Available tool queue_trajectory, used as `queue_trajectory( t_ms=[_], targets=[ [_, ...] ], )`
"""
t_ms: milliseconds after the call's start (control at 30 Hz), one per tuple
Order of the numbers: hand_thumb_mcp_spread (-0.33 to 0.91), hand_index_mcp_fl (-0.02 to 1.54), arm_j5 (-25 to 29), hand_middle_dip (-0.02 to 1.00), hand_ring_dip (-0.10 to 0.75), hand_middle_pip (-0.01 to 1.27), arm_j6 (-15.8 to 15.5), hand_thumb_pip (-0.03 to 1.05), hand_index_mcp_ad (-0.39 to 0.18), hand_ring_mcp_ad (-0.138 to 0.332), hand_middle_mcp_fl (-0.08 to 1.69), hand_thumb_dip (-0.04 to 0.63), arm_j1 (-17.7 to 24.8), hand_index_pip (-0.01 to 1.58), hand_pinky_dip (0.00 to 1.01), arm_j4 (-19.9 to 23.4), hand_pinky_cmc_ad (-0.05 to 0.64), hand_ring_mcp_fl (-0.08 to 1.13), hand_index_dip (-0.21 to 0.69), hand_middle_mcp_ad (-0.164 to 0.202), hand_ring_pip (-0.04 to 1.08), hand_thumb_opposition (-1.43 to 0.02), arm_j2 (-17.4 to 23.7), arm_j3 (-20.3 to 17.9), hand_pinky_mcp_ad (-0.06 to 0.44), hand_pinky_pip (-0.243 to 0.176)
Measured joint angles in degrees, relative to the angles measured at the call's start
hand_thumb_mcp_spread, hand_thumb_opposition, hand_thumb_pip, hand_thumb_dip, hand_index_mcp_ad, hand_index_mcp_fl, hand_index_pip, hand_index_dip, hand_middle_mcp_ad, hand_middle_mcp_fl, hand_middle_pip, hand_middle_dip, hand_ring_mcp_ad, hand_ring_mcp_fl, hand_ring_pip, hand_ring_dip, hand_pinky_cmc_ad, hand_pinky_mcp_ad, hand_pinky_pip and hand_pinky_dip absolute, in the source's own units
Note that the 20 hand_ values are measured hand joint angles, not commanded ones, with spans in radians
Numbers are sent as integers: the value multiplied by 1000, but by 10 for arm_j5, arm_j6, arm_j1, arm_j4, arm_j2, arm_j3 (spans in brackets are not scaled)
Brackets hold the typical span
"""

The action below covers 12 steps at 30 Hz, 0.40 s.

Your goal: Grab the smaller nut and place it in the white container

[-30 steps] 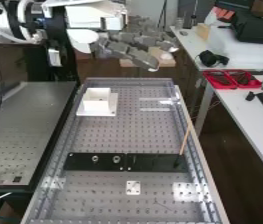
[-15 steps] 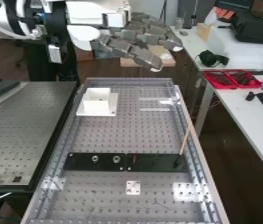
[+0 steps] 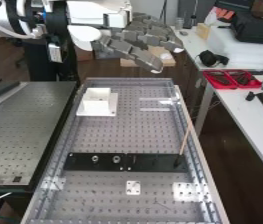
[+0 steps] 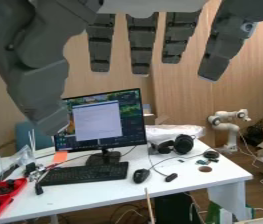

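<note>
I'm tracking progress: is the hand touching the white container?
No, in the high view open space shows between the hand and the white container.

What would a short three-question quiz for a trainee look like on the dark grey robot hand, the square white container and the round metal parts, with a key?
1. True or false: the dark grey robot hand is open.
2. What does the square white container stand on? a) a red plastic tray b) a flat white plate c) a white table
3. Fill in: in the high view, the round metal larger nut stands on the flat black bar, to the ____ of the round metal bearing.

Key: 1 true; 2 b; 3 right.
</note>
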Motion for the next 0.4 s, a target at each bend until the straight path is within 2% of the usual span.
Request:
queue_trajectory(
  t_ms=[133,400],
  targets=[
    [319,38,-3,251,138,113,-3,667,-157,113,120,202,-1,304,253,-9,367,2,162,68,94,-733,0,3,293,-12],
    [304,52,-19,251,138,113,-3,667,-138,115,120,188,-12,150,262,-31,367,2,199,68,94,-726,8,0,297,-10]
  ],
)
